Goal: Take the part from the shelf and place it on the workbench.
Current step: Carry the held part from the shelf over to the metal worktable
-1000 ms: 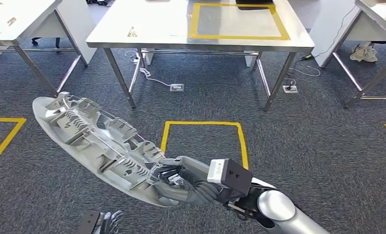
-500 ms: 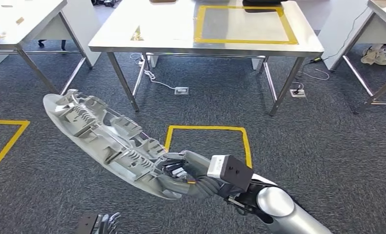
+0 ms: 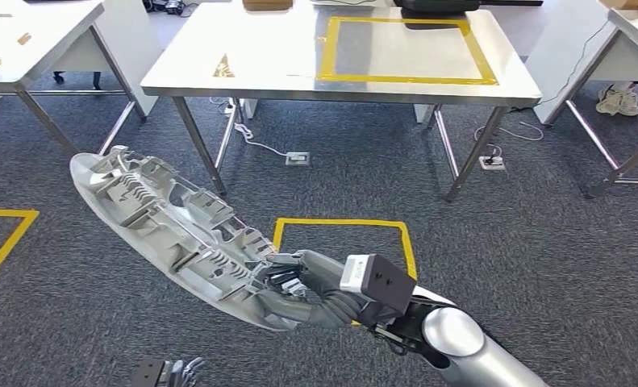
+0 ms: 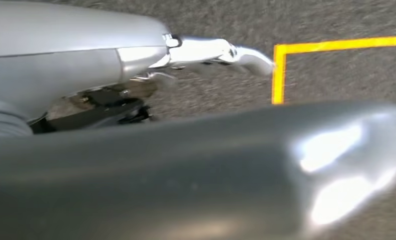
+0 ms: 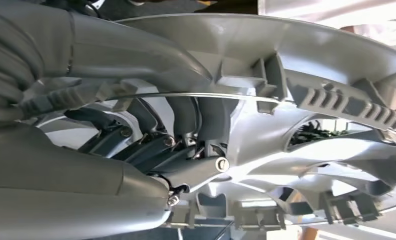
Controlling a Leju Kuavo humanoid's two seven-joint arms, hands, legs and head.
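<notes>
While held above the carpet, part: a long grey moulded piece, oval in outline, ribbed side facing up, slanting from upper left to lower right in the head view; one end reaches towards a leg of the neighbouring table at the far left, the other end sits in the right hand.
Right hand: fingers wrapped over the ribbed inner face and thumb lying on that same side, so the hand grips the lower end of the part; the wrist view shows dark fingers hooked between the ribs.
Right arm: silver, entering from the lower right, with a black-and-white wrist box just behind the hand.
Left hand: low at the bottom edge of the head view, below the part and apart from it; whether its fingers are spread or curled cannot be told.
Tabletop: white, on steel legs, ahead of the robot and well apart from the part; a rectangle of yellow tape marks its right half.
Floor: dark grey carpet bearing a yellow taped square just beyond the right hand, partly hidden by it.
Cables and sockets: lying on the carpet beneath the tabletop.
Neighbouring tables: one at the far left, one at the far right.
</notes>
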